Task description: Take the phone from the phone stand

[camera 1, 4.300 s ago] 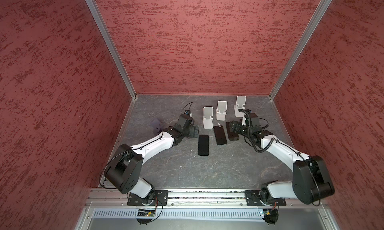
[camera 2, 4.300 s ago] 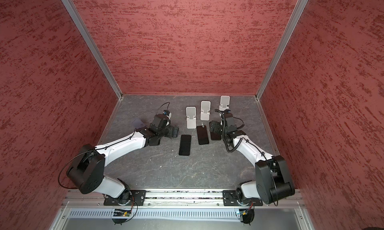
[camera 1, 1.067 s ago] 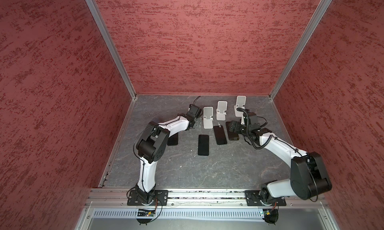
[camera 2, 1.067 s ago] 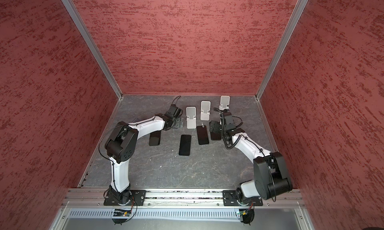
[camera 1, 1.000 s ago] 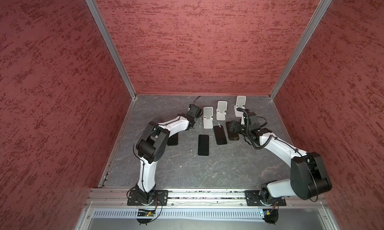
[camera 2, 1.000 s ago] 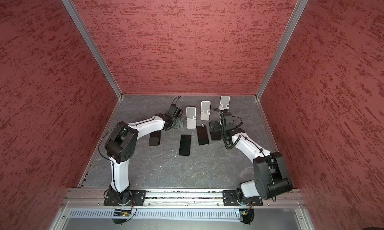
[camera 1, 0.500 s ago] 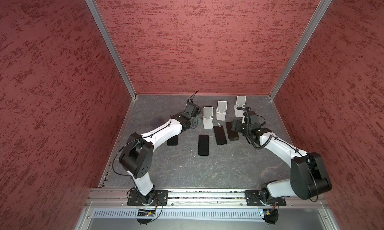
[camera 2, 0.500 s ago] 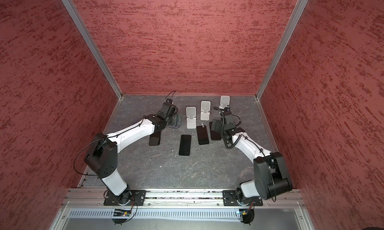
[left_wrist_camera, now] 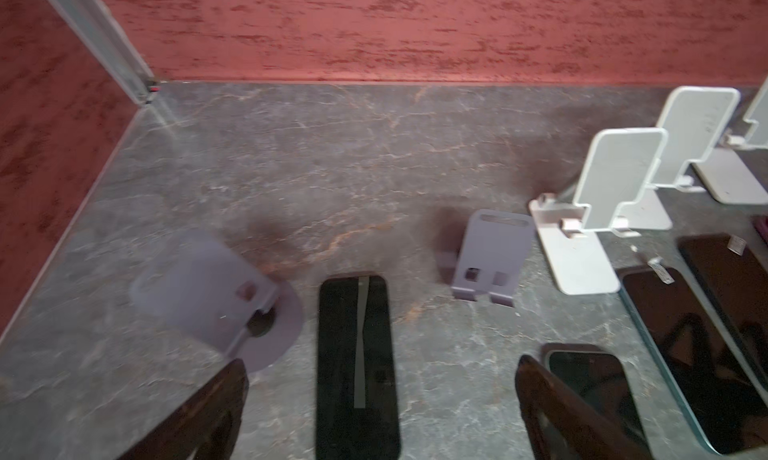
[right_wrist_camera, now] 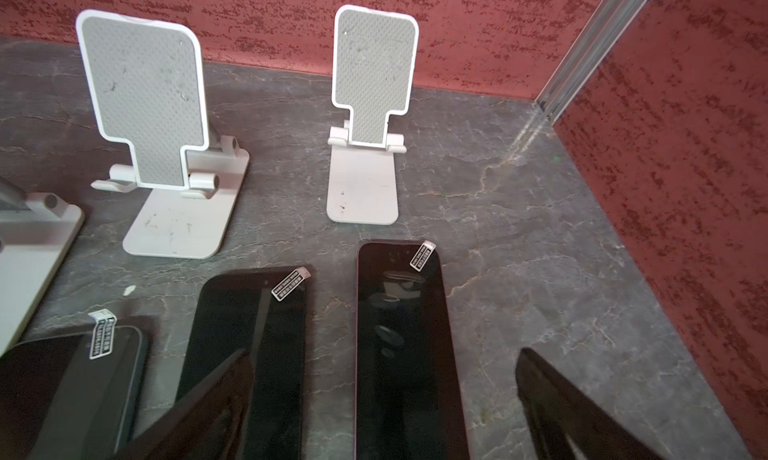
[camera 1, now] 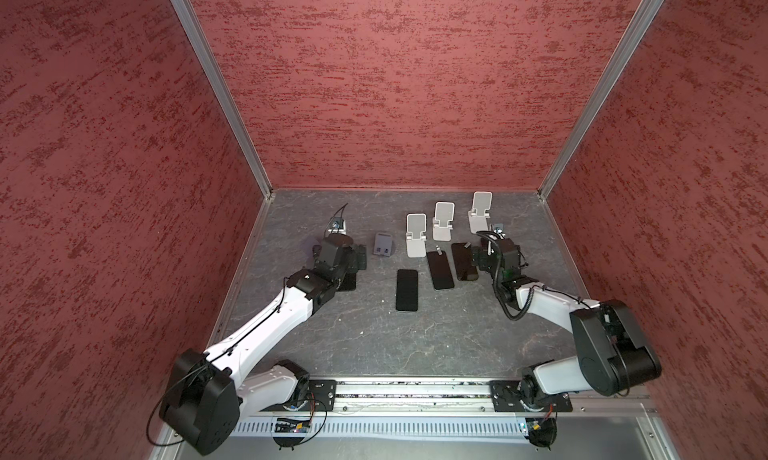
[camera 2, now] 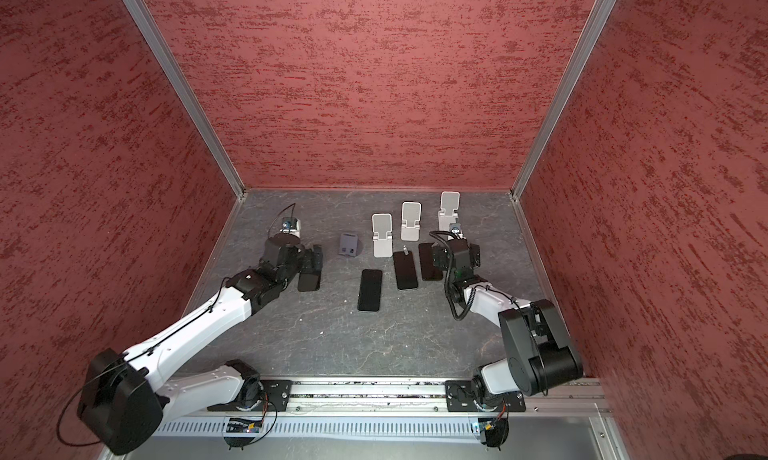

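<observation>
The counter [camera 1: 374,337] is dark grey stone with thin pale cracks. Red bumpy walls [camera 1: 395,83] stand on three sides, with shiny metal posts [camera 1: 216,87] in the corners.

A little grey stand [camera 1: 383,244] sits near the back. Just to its right are three white stands [camera 1: 416,234] in a slanting row. A phone [camera 1: 347,282] lies flat on the counter, to the left of the little grey stand and a bit nearer the front. Four more phones [camera 1: 406,289] lie flat to the right of the little grey stand, in front of the white stands.

The left claw [camera 1: 358,259] hangs over the far end of the phone. Its jaws are spread wide, one on each side of the phone in the left wrist view, and it holds nothing. The right claw [camera 1: 478,259] is far to the right of the little grey stand, by the last phone, spread wide too and holding nothing.

A round purple stand [left_wrist_camera: 216,295], left of the little grey stand, is blurry in the left wrist view, and the left arm [camera 1: 270,329] hides most of it in both top views. The left claw covers the phone's far end there.

Small white stickers [right_wrist_camera: 291,284] sit on the phones' corners. Their print is too tiny to read.
</observation>
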Robot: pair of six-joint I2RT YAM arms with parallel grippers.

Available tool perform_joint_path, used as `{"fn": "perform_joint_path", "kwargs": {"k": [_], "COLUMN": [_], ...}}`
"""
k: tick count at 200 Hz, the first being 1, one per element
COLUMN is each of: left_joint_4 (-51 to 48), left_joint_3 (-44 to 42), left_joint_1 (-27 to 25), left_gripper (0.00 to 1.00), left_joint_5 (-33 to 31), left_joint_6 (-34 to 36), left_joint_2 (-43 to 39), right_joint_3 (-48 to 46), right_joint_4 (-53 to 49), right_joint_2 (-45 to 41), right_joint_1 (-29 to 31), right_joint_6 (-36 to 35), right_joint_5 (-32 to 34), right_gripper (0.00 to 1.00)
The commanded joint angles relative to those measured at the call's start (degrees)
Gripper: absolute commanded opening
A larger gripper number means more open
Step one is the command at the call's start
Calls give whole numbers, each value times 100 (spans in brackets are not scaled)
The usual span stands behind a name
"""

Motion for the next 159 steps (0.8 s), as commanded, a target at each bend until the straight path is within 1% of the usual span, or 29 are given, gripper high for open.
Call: {"fn": "perform_joint_path", "kwargs": {"k": [1,14,17,31,54,65,94,114,121,130,143,159], "left_joint_4": [194,285,310,481,685,688,811,1123,1192,1245,1343,1476], "left_joint_3": [-389,-648,-705,-997,-1402,-1539,-1851,-2075,-2131,-2168,-2229,-2291], "left_joint_1": [229,404,441,604,864,990,1252,1315,1348,1392,1446,1521], "left_gripper": [100,99,99,99,100,100,99,99,99,99,100,100], "left_joint_5": [95,147,155,141,209,248,399,463,487,519,565,621], "left_joint_6": [91,98,93,108,235,281,297,337,352,376,411,435], "left_joint_2": [-495,-823,-894,-1242,-1753,-1922,-2170,-2226,-2233,-2234,-2234,-2223], "right_joint_3": [-145,-197,-201,-244,-343,-371,-472,-519,-558,-523,-673,-985], "right_joint_4": [1322,1429,1443,1532,1711,1748,1942,2142,2273,2208,2505,2947], "right_joint_2": [32,32,162,263,411,446,396,425,444,443,460,359], "right_joint_1": [-57,-91,-93,-127,-238,-290,-505,-862,-1032,-1311,-1643,-1831], "right_joint_6": [-518,-535,-548,-587,-572,-544,-623,-458,-317,-50,272,453], "right_joint_5": [88,63,38,-60,-310,-368,-776,-1153,-1261,-1558,-1824,-2007], "right_gripper": [99,99,99,99,99,99,99,99,99,99,99,99]}}
